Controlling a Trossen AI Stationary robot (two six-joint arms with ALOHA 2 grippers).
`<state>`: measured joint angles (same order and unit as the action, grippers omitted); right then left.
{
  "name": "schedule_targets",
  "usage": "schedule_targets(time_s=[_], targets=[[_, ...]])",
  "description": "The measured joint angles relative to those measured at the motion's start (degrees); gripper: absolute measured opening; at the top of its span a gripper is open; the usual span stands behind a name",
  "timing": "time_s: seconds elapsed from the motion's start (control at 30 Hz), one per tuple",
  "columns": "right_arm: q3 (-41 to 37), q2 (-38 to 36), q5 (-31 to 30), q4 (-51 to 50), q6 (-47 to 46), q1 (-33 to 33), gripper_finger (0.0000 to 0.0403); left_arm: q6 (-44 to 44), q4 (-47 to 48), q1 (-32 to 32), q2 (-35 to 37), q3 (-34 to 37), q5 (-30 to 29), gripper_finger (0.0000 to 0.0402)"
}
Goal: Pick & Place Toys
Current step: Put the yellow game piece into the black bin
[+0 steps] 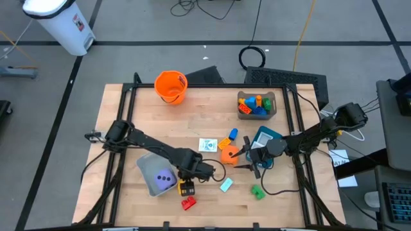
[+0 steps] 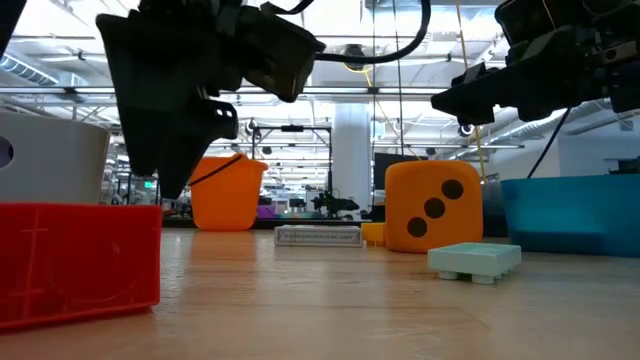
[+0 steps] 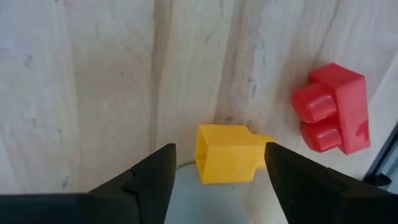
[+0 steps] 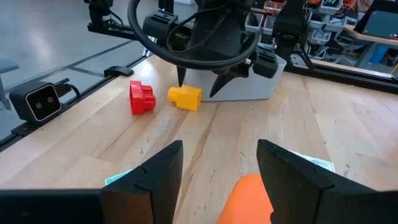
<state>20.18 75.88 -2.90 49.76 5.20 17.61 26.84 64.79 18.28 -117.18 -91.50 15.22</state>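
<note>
1. High view: the left gripper (image 1: 188, 181) is seen low over the yellow block (image 1: 187, 189), right beside the grey bin (image 1: 156, 174) that holds a purple die (image 1: 164, 179). A red block (image 1: 188, 203) lies just past the yellow one. The right gripper (image 1: 247, 158) is parked at the orange die (image 1: 228, 154), near the teal bin (image 1: 265, 137).
2. Low view: not much extra is given here; the orange die (image 2: 432, 206) sits on the bench (image 2: 330, 310) with a pale teal block (image 2: 476, 261) in front.
3. Left wrist view: the fingers (image 3: 148, 174) are spread on either side of the yellow block (image 3: 227, 154), not pinching yet. It looks like light, hard, slick plastic, so the flat sides should probably be squeezed, not the stub end.
4. Right wrist view: the right fingers (image 4: 163, 164) are spread above the orange die (image 4: 250, 199), with no squeeze visible. The bin wall may crowd the left gripper (image 4: 198, 82).
</note>
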Motion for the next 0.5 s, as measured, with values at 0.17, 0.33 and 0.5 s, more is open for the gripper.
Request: schedule_targets(time_s=[0.17,0.33,0.5], targets=[[0.0,0.0,0.0,0.0,0.0,0.0,0.0196,-0.6,-1.0,-0.4,-0.7,0.0,2.2,0.0265],[0.0,0.0,0.0,-0.2,-1.3,0.0,0.0196,-3.8,-1.2,-1.0,-2.7,0.1,4.6,0.0257],[0.0,0.0,0.0,-0.3,-1.3,0.0,0.0196,-4.5,-0.3,-2.0,-3.2,0.1,4.8,0.0258]])
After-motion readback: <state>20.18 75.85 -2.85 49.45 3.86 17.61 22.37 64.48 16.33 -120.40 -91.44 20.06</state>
